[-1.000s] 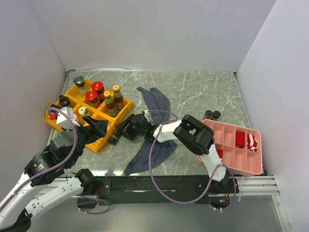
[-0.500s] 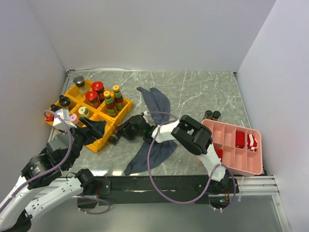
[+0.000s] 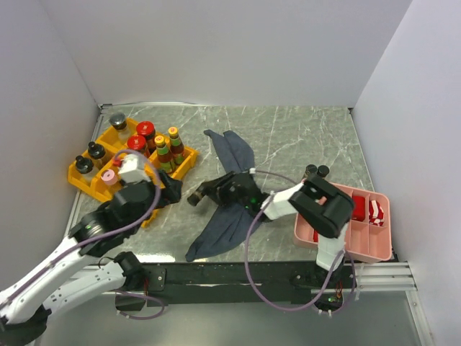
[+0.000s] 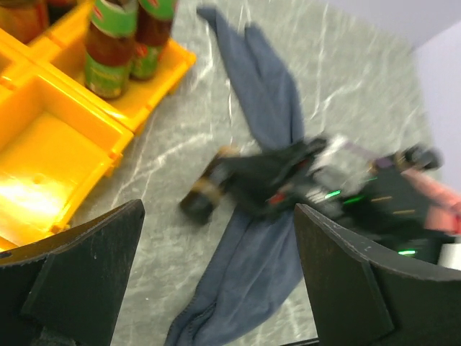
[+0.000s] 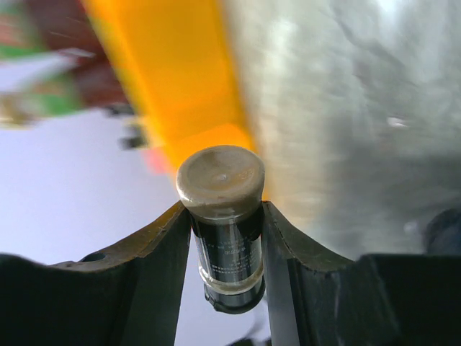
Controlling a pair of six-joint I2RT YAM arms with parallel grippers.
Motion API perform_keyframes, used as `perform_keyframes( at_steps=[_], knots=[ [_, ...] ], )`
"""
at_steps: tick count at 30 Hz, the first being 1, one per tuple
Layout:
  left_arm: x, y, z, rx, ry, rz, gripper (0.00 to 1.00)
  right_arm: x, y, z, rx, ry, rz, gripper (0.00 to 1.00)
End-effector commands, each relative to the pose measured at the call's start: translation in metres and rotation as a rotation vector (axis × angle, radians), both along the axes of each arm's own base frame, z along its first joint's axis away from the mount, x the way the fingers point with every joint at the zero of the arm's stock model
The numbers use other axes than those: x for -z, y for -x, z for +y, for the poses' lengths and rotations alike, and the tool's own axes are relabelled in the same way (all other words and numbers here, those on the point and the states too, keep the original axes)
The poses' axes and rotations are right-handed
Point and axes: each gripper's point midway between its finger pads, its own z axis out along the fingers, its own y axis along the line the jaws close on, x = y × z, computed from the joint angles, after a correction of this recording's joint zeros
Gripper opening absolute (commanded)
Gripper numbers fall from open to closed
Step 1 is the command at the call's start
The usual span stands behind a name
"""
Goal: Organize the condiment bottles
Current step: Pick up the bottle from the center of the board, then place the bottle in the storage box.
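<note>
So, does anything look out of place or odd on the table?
The grey-blue cloth lies crumpled mid-table. Two black-capped bottles stand beside the pink tray, far from the yellow organizer. The right gripper holds a small dark bottle sideways.

The left arm rises from its base at the lower left and leans forward and to the right, with its wrist bent downward. The left tool stands wide apart, and its 2 fingers hold nothing. The right arm folds sharply at the elbow and stretches its forearm low to the left, across the middle. The right tool lies nearly level. Its 2 fingers are closed on a small dark bottle, gripping it near its base.
</note>
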Motion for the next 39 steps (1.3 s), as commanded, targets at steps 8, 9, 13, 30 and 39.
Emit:
perform_keyframes(
  at_steps=[8, 9, 13, 30, 39],
  knots=[
    [0.026, -0.028, -0.078, 0.230, -0.024, 0.005, 0.89, -0.140, -0.009, -0.025, 0.027, -0.432, -0.173, 0.27],
    [0.033, -0.030, -0.080, 0.227, -0.039, 0.020, 0.89, -0.145, -0.007, -0.025, 0.021, -0.459, -0.175, 0.27],
    [0.045, -0.039, -0.079, 0.186, -0.083, 0.046, 0.90, -0.147, -0.001, -0.029, 0.010, -0.485, -0.176, 0.27],
    [0.044, -0.037, -0.091, 0.233, -0.053, 0.051, 0.21, -0.163, 0.012, -0.029, -0.054, -0.532, -0.236, 0.42],
    [0.001, -0.035, -0.080, 0.205, -0.061, 0.029, 0.01, -0.162, 0.010, -0.026, -0.145, -0.407, -0.349, 1.00]
  ],
)
